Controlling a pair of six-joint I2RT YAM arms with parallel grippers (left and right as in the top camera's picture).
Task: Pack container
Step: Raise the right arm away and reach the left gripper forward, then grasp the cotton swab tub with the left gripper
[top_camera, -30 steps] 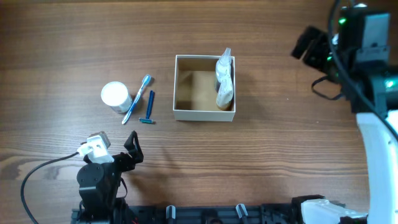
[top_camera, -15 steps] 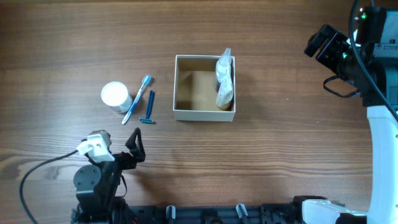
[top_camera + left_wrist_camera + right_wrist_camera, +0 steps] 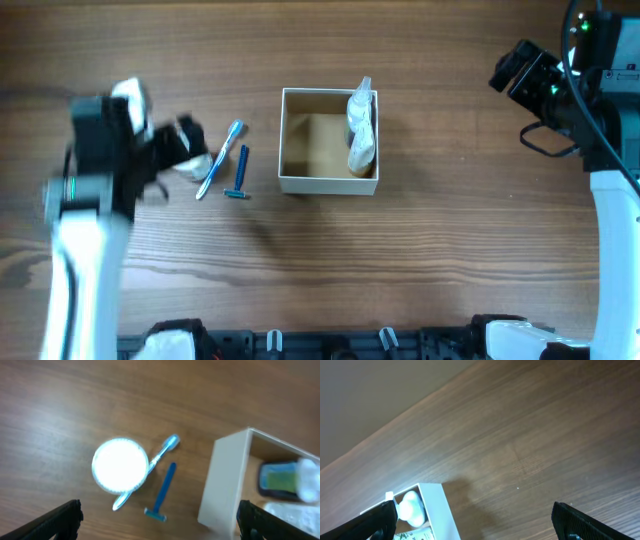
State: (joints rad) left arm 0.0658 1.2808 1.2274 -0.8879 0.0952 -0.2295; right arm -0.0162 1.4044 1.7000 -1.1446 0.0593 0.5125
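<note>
One shallow square box [image 3: 328,184] sat near the middle of the wooden table [image 3: 450,260], open at the top, with thin white walls and a tan floor. A clear bag [image 3: 361,125] of small items leaned along the box's right wall, and the rest of the floor lay bare. In the left wrist view the box [image 3: 224,485] stood at the right edge. A dark packet [image 3: 276,480] with a green label lay inside it, too blurred to read.

Just to the left of the box, apart from it, lay a blue razor [image 3: 240,172]. A pale blue toothbrush [image 3: 221,158] lay beside the razor, at a slant. Further left stood a small round white jar [image 3: 192,162], touching or overlapping the toothbrush.

The left gripper [image 3: 172,140] hung over the jar, smeared by motion in the overhead view. Its wrist camera showed the left gripper [image 3: 160,521] with its two dark fingers [image 3: 60,520] spread wide and nothing between them. The jar [image 3: 120,466], toothbrush [image 3: 152,465] and razor [image 3: 162,494] lay on the table below.

The right gripper [image 3: 515,70] hung at the far right, well apart from the box. It was also spread, its fingers [image 3: 580,521] empty.
</note>
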